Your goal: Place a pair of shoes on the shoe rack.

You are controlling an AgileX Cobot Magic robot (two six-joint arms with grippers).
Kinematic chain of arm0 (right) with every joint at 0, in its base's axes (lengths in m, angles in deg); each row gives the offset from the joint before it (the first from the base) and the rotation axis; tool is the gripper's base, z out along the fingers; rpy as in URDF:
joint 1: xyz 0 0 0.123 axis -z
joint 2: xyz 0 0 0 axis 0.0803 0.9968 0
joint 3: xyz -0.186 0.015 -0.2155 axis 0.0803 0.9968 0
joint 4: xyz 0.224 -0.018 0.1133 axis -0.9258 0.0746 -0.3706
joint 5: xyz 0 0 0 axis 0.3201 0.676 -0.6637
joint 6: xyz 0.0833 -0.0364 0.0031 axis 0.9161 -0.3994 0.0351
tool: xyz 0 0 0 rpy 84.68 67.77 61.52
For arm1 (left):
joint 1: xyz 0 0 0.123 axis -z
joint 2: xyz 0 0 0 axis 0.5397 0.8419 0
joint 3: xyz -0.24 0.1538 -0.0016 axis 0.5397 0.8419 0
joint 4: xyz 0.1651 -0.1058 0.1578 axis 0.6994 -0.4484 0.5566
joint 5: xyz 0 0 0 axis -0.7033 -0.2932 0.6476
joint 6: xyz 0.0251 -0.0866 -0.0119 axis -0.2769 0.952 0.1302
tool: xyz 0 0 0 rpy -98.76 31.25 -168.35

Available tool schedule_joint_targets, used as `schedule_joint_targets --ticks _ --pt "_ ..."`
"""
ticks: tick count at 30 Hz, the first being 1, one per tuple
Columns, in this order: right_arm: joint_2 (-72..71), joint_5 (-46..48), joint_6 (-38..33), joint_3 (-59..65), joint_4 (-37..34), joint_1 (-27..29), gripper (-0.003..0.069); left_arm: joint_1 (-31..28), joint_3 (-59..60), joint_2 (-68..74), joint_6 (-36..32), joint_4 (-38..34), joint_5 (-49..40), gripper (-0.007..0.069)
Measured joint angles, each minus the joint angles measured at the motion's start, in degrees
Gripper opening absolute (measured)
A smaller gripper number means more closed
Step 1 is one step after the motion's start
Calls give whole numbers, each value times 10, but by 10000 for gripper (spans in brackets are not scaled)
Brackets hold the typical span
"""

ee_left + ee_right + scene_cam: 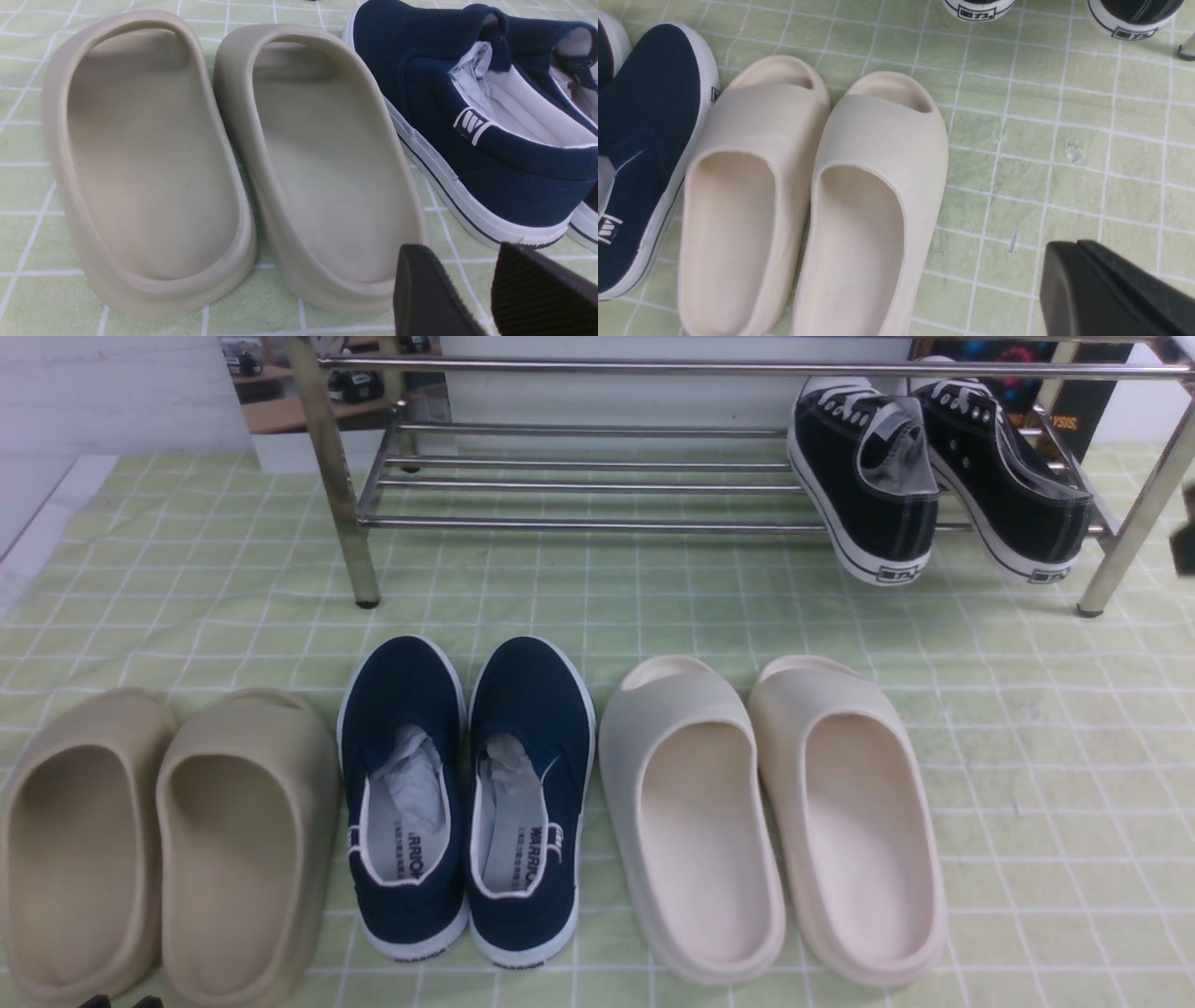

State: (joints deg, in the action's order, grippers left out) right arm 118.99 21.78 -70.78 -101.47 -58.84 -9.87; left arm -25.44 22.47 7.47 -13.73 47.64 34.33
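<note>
Left gripper (472,298) fills the near corner of my left wrist view: two black ribbed fingers (425,294) with a gap between them, spread, pinching nothing. They hang just off the heel of the tan slides (233,158), which sit side by side on the green checked cloth (1046,728); navy slip-ons (472,121) are right beside those.

Right gripper (1106,291): I only see one black block at the edge of the right wrist view, so I can't tell whether its fingers are spread or pressed together. Nothing visible in it. Bare cloth under it, cream slides (817,196) near, navy toe beyond them.

Front view, near row, robot's left to right: tan slides, navy slip-ons, cream slides, all heels toward me.

Task items: black sneakers (934,476) are on the shoe rack (579,485), lower shelf, right end, close together. Toes point up and back, heels hang over the front bar, soles tilted. Rest of that shelf is bare bars.
</note>
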Motion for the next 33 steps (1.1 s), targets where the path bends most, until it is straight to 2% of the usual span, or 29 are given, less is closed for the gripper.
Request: schedule_joint_targets --ticks 1,5,7,9,10,16,24,26,30,31,33 --pt "-8 -20 -4 26 -1 0 -3 0 0 0 0 0 0 239" --pt "-176 -260 -64 281 -23 0 -3 0 0 0 0 0 0 239" --pt "-228 -350 -75 370 -30 0 -3 0 0 0 0 0 0 239" --pt "-260 -407 -79 409 -31 0 -3 0 0 0 0 0 0 239" --pt "-304 -488 -81 476 -32 0 -2 0 0 0 0 0 0 239" --pt "-423 -651 -81 610 -37 0 -1 0 0 0 0 0 0 239" --pt "-475 -601 -81 628 -40 1 3 0 0 0 0 0 0 239" --pt "-496 -565 -83 628 -38 11 4 0 0 0 0 0 0 239" --pt "-587 -428 -62 628 24 87 4 0 0 0 0 0 0 239" --pt "-596 -421 -59 628 33 94 4 0 0 0 0 0 0 239" --pt "-619 -364 -16 628 66 120 4 0 0 0 0 0 0 239"
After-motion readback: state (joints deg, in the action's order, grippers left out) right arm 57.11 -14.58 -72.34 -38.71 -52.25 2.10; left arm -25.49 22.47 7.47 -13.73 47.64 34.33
